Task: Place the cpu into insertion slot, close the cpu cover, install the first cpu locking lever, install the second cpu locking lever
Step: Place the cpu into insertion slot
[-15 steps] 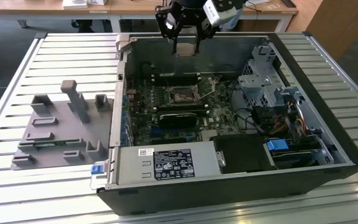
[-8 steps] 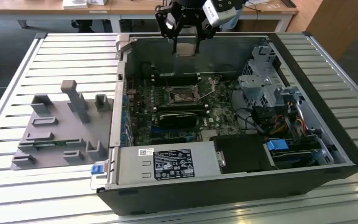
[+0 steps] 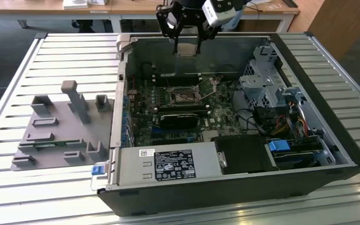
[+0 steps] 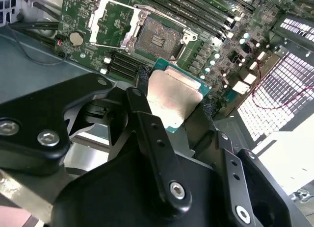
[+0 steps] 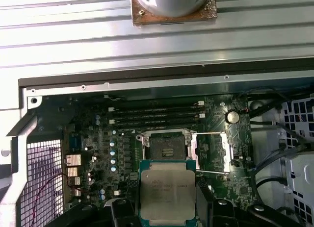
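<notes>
My gripper (image 3: pixel 187 47) hangs above the far wall of the open computer case, shut on the cpu. The cpu (image 4: pixel 172 100) is a flat square chip with a dull silver top and green edge, pinched by its sides between the black fingers (image 4: pixel 141 85). In the first wrist view the cpu (image 5: pixel 167 193) sits just short of the insertion slot (image 5: pixel 167 149). The insertion slot (image 4: pixel 156 38) lies bare, a dark square with a metal rim on the green motherboard (image 3: pixel 167 101). Beside it the cpu cover (image 4: pixel 109 22) is swung open, and it also shows in the first wrist view (image 5: pixel 212 149).
A black ribbed block (image 3: pixel 180 119) lies on the board near the slot. A grey power supply (image 3: pixel 167 164) and a drive cage (image 3: pixel 271 93) with cables fill the case's near and right sides. A grey fixture plate (image 3: pixel 61 129) rests on the slatted table at the exterior view's left.
</notes>
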Controlling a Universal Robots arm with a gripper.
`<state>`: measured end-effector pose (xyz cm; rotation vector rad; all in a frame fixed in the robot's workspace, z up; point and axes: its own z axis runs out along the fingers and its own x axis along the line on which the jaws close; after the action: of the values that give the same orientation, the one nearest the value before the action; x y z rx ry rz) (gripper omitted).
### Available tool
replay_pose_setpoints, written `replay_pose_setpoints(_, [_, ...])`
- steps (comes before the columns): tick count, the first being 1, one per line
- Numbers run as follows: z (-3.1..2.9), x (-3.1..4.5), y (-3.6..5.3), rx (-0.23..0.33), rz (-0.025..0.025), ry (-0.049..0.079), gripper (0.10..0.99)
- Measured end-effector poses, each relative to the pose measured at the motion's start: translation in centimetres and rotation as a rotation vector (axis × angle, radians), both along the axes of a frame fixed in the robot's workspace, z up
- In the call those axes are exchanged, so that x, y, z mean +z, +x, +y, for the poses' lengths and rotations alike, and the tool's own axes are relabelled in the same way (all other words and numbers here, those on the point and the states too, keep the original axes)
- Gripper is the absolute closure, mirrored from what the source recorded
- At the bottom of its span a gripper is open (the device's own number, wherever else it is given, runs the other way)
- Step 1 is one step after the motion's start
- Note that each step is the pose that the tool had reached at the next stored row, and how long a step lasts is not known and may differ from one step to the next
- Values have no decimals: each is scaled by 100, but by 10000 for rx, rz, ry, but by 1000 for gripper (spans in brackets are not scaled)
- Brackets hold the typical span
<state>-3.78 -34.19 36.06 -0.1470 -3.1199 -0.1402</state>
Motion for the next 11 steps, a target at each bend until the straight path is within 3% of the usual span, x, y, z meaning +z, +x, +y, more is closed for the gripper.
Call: replay_pose_setpoints(11, [0, 0, 0, -566, 0, -6, 545])
